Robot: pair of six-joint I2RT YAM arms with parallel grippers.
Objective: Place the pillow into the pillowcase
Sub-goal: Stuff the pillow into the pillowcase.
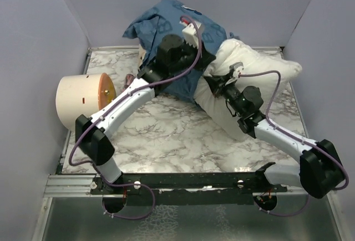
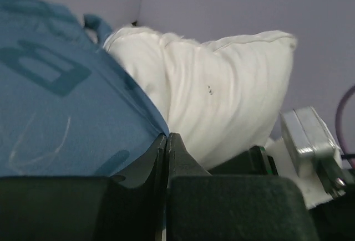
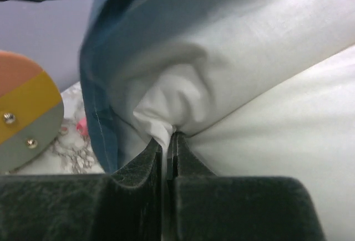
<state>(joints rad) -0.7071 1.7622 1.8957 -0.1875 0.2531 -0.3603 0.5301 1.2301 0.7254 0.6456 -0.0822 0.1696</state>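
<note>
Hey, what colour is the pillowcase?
The pillowcase is blue with printed letters, clearest in the left wrist view.

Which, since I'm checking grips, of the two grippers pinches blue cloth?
The left gripper: its jaws are shut on the blue pillowcase edge; the right gripper pinches white pillow fabric.

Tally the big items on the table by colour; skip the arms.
White: 1, pillow
Blue: 1, pillowcase
Cream: 1, drum lying on its side
Total: 3

Plump white pillow point(image 1: 255, 69), left end inside crumpled blue pillowcase point(image 1: 161, 25).
</note>
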